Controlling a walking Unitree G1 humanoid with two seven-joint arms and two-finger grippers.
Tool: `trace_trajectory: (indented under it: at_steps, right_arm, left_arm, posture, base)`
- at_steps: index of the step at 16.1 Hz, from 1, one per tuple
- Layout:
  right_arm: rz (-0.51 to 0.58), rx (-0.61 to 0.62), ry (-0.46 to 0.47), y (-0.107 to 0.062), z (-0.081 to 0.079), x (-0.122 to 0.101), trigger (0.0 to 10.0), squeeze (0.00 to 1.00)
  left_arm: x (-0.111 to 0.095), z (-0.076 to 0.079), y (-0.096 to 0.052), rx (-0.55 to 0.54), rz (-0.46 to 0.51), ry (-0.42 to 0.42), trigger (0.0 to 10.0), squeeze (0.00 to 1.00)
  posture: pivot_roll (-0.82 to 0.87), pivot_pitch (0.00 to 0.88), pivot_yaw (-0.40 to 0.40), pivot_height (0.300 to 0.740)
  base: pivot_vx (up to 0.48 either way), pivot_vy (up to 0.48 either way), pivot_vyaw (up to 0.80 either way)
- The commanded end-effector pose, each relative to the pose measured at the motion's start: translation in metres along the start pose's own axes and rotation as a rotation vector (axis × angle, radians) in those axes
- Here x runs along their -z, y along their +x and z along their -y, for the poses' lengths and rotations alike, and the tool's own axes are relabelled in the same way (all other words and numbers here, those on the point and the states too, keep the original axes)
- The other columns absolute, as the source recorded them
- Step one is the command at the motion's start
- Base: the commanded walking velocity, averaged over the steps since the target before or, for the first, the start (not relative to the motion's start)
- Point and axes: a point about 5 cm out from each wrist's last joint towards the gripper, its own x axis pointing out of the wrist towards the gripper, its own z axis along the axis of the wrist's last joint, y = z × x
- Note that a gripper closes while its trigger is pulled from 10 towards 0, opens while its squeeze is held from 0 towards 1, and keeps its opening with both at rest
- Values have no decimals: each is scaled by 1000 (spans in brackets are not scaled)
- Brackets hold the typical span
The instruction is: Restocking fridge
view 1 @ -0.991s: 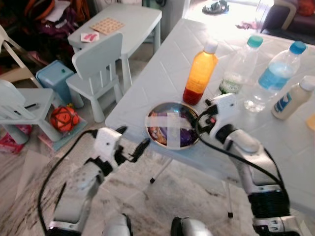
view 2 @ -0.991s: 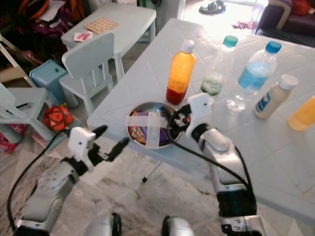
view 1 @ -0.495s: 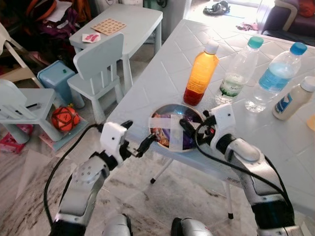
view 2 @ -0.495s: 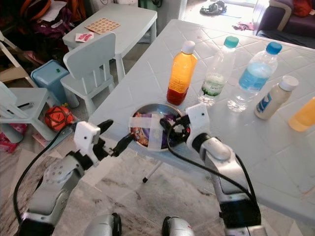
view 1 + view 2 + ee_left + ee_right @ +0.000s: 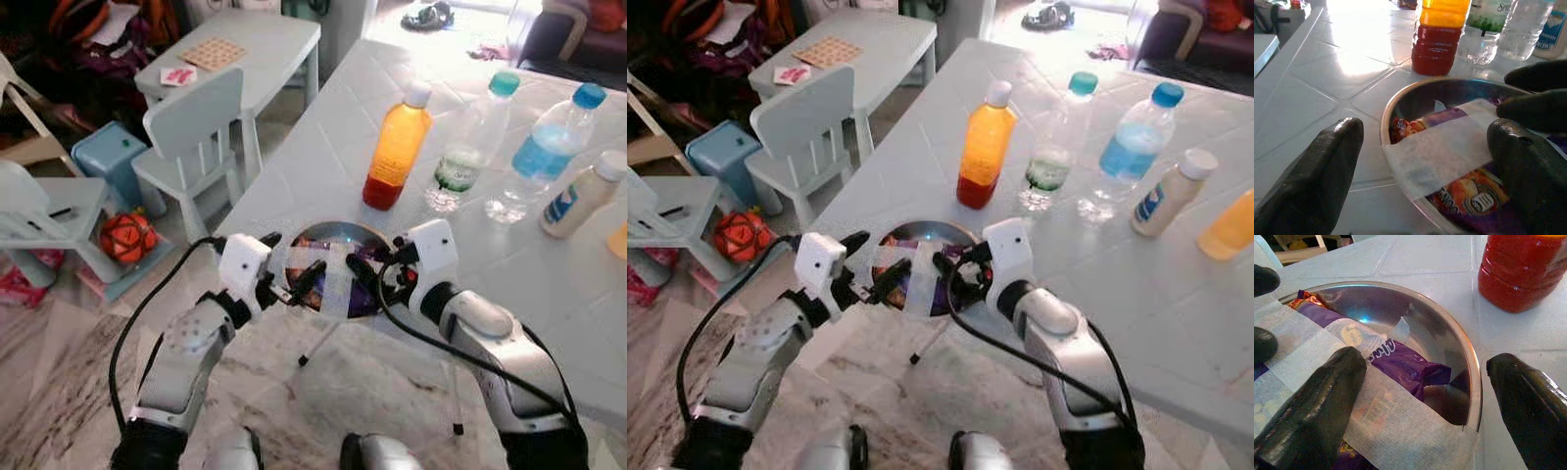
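Observation:
A metal bowl [image 5: 328,228] of purple and orange snack packets, crossed with white tape [image 5: 1444,147], sits at the near edge of the white table [image 5: 323,137]. My left gripper [image 5: 292,257] is open at the bowl's left side, one finger outside the rim [image 5: 1396,105] and the other over the tape. My right gripper [image 5: 377,262] is open at the bowl's right side, one finger on the taped packets and one outside the rim [image 5: 1474,377]. Behind the bowl stands an orange juice bottle [image 5: 397,147].
A clear bottle with a green label [image 5: 465,137], a blue-labelled water bottle [image 5: 544,152] and a white bottle [image 5: 578,196] stand further back on the table. To the left on the floor are a small chair [image 5: 201,137], a small table [image 5: 235,49], a blue box [image 5: 108,157] and a red ball [image 5: 127,235].
The left gripper moved to the bowl's left rim. The right gripper closed in on the bowl's right rim. The bowl moved towards the table's near edge.

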Motion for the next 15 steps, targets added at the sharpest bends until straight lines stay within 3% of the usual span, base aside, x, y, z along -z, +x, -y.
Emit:
trace_trajectory:
  at_steps: [1, 4, 6, 11, 15]
  right_arm:
    - [-75, 24, 22, -4, 0, 13, 10000, 0]
    - [-127, 114, 93, -13, 7, 23, 10000, 0]
    - [-139, 223, 175, -15, 15, 25, 10000, 0]
    - [-94, 399, 304, -11, 27, 21, 10000, 0]
    - [-69, 468, 409, -8, 28, 16, 10000, 0]
  left_arm:
    - [2, 3, 3, 16, -8, 9, 10000, 0]
    - [-3, 4, 9, 13, 20, 12, 10000, 0]
    - [-11, -4, 11, -41, 60, 25, 10000, 0]
    - [-27, -33, 2, -236, 146, 13, 10000, 0]
    - [-27, -40, -5, -284, 146, 3, 10000, 0]
  posture:
    - [-12, 118, -2, 740]
    - [-19, 122, 3, 740]
    - [-20, 124, 11, 740]
    - [-6, 125, 11, 740]
    - [3, 127, 8, 740]
  base:
    - [0, 0, 0]
    - [0, 0, 0]
    - [0, 0, 0]
    - [0, 0, 0]
    - [0, 0, 0]
